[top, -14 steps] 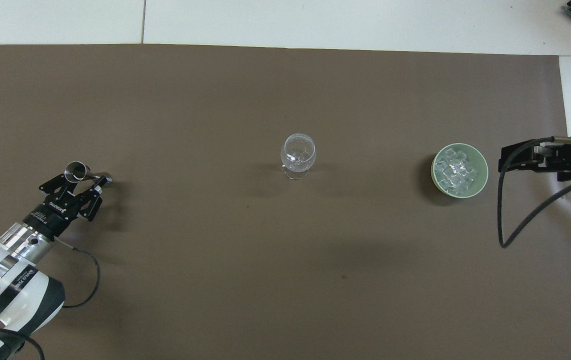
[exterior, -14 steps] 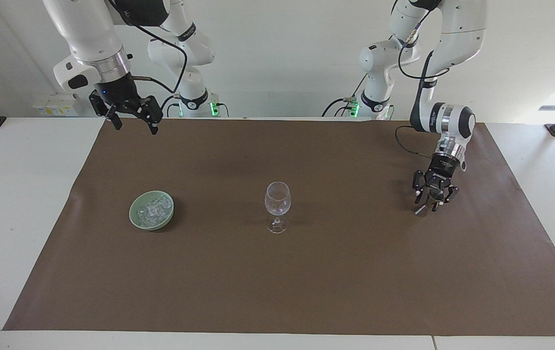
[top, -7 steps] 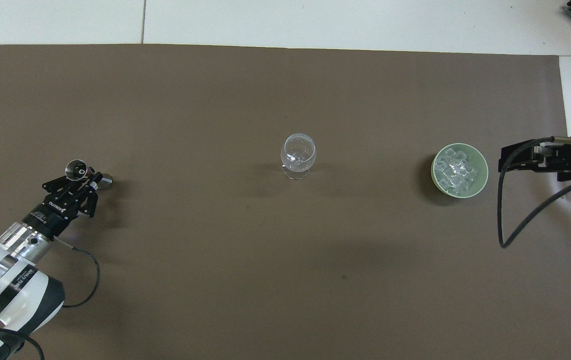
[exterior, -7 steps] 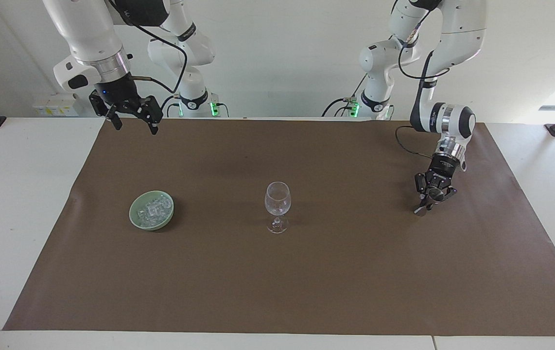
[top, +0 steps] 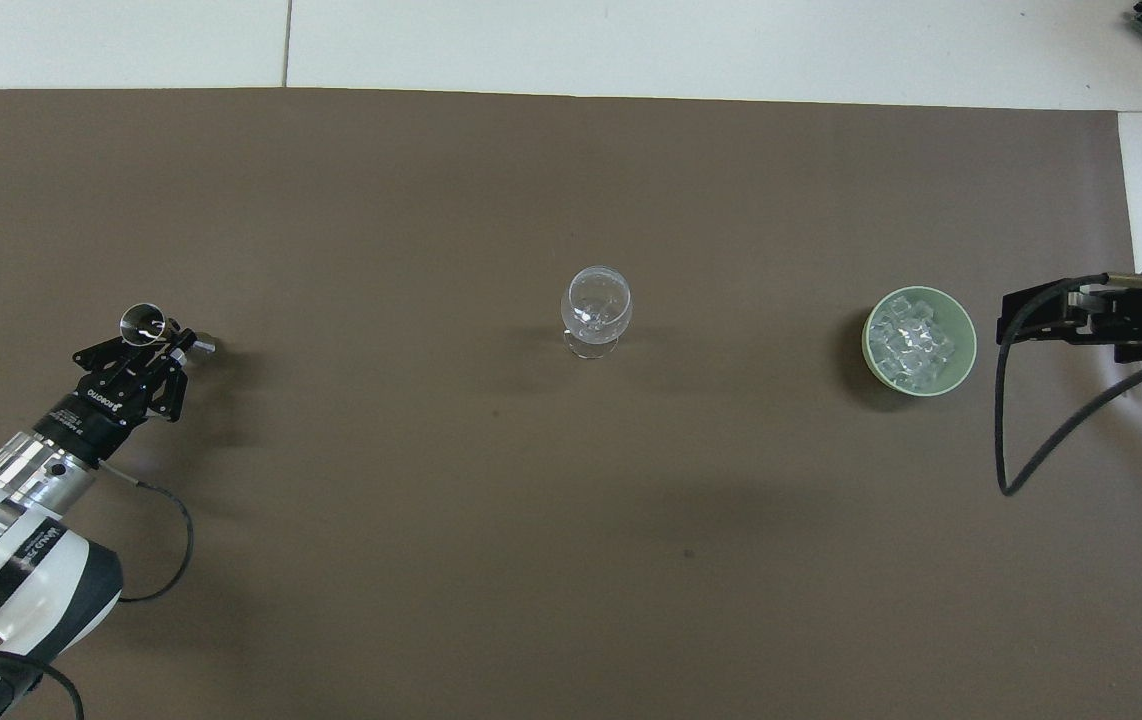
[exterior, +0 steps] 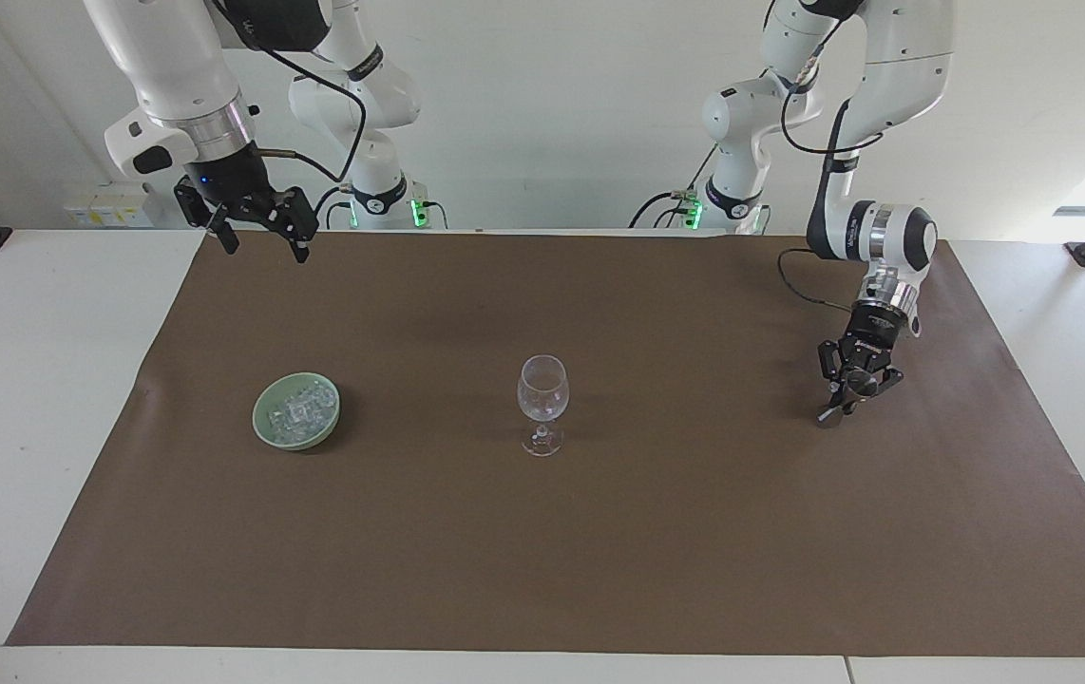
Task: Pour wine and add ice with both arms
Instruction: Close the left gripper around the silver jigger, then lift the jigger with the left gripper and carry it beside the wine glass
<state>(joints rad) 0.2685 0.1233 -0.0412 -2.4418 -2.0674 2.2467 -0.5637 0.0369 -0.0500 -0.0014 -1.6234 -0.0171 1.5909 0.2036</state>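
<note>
Brown paper covers most of the white table, with a pale wall above it where both arms are mounted. At the right arm's end, the right gripper hangs in the air at one short end of the paper, its fingers spread wide and holding nothing. At that end sits a pale green dish with the ice heaped inside it in clear, glinting cubes. Near the middle of the paper stands the wine glass – upright and well apart from the dish. At the left arm's end, the left gripper points mostly sideways low over the paper, clamped tight on a small silvery metal cup – possibly a jigger, though it is too small to be sure.
</note>
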